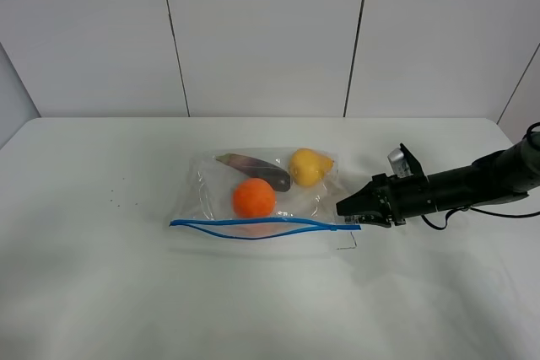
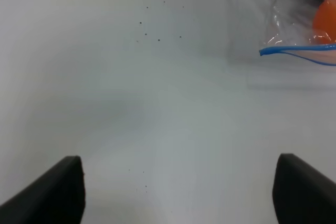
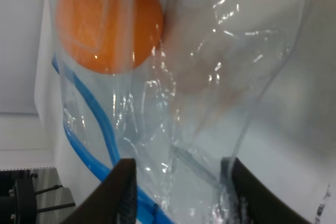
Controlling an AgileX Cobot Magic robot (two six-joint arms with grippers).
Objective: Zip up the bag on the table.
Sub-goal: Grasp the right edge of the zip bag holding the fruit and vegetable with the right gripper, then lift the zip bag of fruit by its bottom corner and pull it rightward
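Bag (image 1: 263, 194) corner lies between right gripper (image 1: 342, 206) jaws; table (image 1: 93, 284) spreads wide leftward.

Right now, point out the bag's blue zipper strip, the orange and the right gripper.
blue zipper strip (image 1: 192, 225), exterior high view, its left part.
orange (image 1: 254, 197), exterior high view, its centre.
right gripper (image 3: 181, 192), right wrist view, midway between fingertips.

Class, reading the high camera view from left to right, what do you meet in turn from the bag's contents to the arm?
orange fruit → yellow fruit → right gripper. The purple vegetable overlaps the orange fruit sideways, so it is left out.
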